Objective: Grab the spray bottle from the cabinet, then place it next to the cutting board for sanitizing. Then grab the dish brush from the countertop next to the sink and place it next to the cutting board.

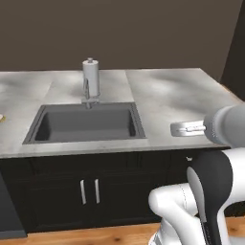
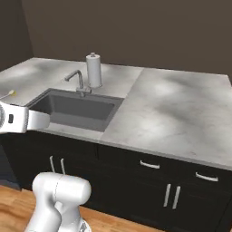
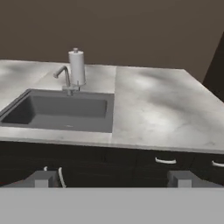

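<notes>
The gripper (image 3: 112, 178) hangs wide open and empty, short of the counter (image 3: 162, 109), facing the sink (image 3: 61, 111). The brush (image 2: 7, 94) lies flat on the slab at the sink's far left, cut off by the frame edge so only a pale sliver shows, its long axis roughly front to back across the counter; details are unreadable. Behind the basin stand the faucet (image 2: 78, 80) and, just beside it, an upright paper-towel roll (image 2: 94, 69).

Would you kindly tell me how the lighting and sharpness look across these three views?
Left base view: soft, even light; countertop mottled, no glare. Right base view: sink basin evenly dim. Hand view: slightly blurry; paper-towel roll soft-edged.
</notes>
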